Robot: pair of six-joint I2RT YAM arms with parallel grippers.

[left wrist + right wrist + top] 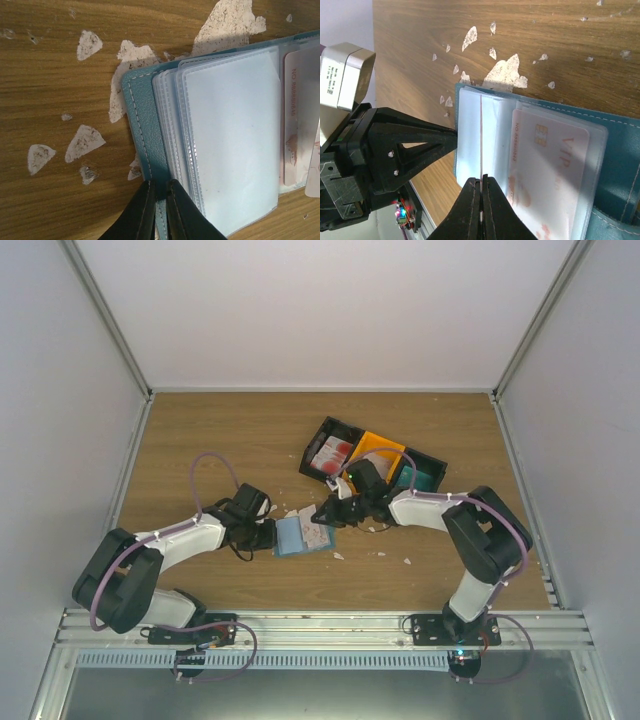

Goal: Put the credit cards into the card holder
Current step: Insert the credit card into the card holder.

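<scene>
One card (481,131) stands edge-on in the tightly closed right claw (481,192) — above the open holder (620,150), which lies mid-tabletop (230,430), towards the near edge. Left claw (160,207), narrow, pinches the holder's teal cover edge.

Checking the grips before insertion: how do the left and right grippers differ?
The left gripper pinches the blue cover edge of the holder; the right gripper is shut on a thin card seen edge-on. The left gripper's fingers show a slight gap, filled by the cover; the right gripper's fingers nearly meet. Both have dark fingers and work at the open holder.
</scene>
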